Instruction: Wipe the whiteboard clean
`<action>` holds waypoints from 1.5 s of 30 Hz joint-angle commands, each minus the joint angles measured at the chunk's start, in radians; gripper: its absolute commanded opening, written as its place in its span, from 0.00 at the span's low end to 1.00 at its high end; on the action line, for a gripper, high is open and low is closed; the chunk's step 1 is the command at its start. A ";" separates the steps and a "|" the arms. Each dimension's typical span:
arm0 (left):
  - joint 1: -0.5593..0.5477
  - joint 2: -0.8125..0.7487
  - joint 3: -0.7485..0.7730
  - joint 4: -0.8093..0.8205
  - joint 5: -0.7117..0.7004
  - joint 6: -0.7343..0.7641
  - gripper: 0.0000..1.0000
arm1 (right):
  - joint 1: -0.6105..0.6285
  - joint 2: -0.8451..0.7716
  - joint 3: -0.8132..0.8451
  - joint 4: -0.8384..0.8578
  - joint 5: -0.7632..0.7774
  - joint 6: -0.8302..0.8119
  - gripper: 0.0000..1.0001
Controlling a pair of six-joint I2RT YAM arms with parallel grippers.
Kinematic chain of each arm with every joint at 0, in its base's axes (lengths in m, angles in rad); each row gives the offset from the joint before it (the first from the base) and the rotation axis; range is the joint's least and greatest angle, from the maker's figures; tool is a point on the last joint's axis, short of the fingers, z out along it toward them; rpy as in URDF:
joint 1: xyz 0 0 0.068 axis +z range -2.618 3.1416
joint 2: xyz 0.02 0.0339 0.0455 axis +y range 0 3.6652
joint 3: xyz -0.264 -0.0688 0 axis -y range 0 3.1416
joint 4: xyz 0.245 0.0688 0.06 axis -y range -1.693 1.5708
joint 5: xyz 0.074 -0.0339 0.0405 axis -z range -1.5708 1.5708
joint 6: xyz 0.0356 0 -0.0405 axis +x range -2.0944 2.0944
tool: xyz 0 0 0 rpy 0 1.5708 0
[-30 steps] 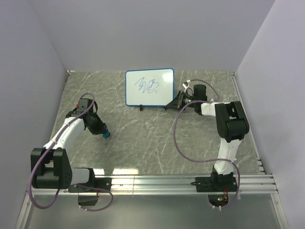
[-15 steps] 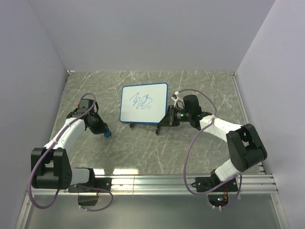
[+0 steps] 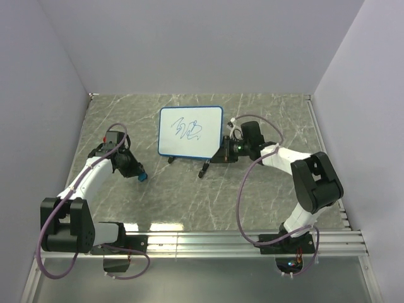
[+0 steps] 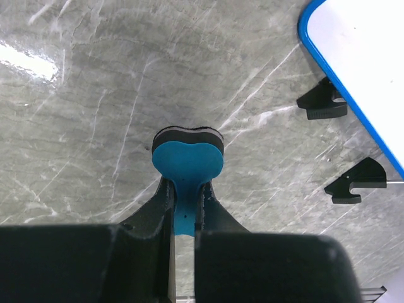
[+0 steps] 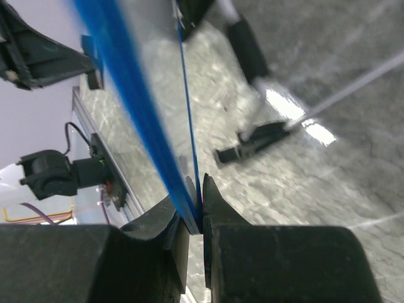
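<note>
The whiteboard (image 3: 189,131) is a small white board in a thin blue frame with a blue scribble on its face. It hangs tilted above the table, its black feet (image 3: 203,169) off the surface. My right gripper (image 3: 222,151) is shut on the board's right edge; the right wrist view shows the blue frame (image 5: 136,113) pinched between the jaws. My left gripper (image 3: 134,169) is at the left, shut on a blue bone-shaped eraser (image 4: 187,158) with a black felt pad. The board's corner (image 4: 353,76) and two feet appear at the upper right of the left wrist view.
A grey marbled table (image 3: 189,202) lies under both arms, closed in by pale walls at the back and sides. An aluminium rail (image 3: 240,240) with the arm bases runs along the near edge.
The right gripper has carried the whiteboard from the back of the table forward and left, lifting it so its feet hang free. The left arm with the eraser has stayed put.
</note>
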 commanded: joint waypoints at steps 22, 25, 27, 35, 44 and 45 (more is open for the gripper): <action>-0.060 0.048 -0.015 0.085 -0.023 0.008 0.00 | 0.079 0.018 -0.422 0.419 0.189 0.185 0.26; -0.065 0.045 -0.015 0.090 -0.024 0.008 0.00 | 0.105 0.007 -0.425 0.413 0.212 0.197 0.63; -0.066 0.040 -0.016 0.092 -0.024 0.008 0.00 | 0.111 -0.013 -0.437 0.414 0.220 0.200 0.76; -0.073 0.022 -0.022 0.102 -0.023 0.006 0.00 | 0.111 -0.230 -0.465 0.235 0.304 0.156 0.91; -0.077 0.010 -0.030 0.116 -0.020 0.006 0.00 | 0.009 -0.502 -0.462 0.113 0.430 0.145 1.00; -0.077 0.004 -0.030 0.116 -0.020 0.006 0.00 | -0.023 -0.501 -0.462 0.132 0.415 0.146 1.00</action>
